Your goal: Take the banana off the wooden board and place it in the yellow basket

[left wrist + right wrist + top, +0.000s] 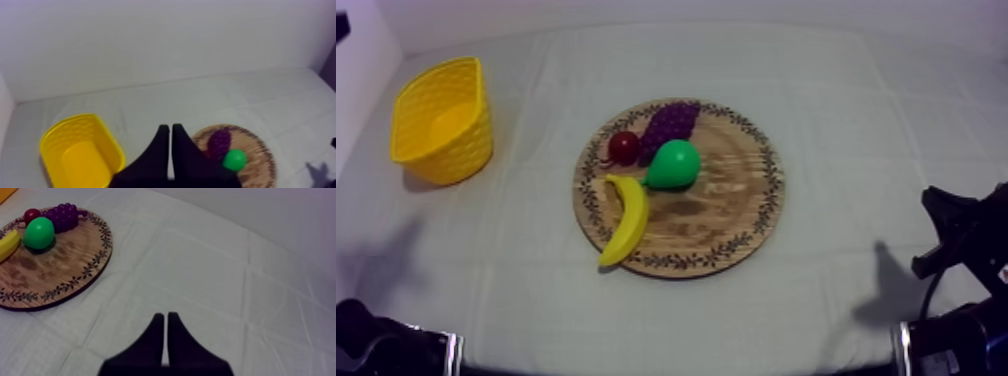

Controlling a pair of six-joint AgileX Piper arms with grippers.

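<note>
The banana (625, 220) lies at the left edge of the wooden board (736, 215), beside the pear (673, 165), its lower tip seemingly just past the rim. The yellow basket (461, 150) stands well apart, farther left. The left gripper (170, 131) and right gripper (165, 319) are both pinched narrow, holding nothing.

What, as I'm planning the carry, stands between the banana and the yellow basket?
Nothing visible does: bare cloth lies between the banana, on the basket-side rim of the wooden board, and the yellow basket.
</note>
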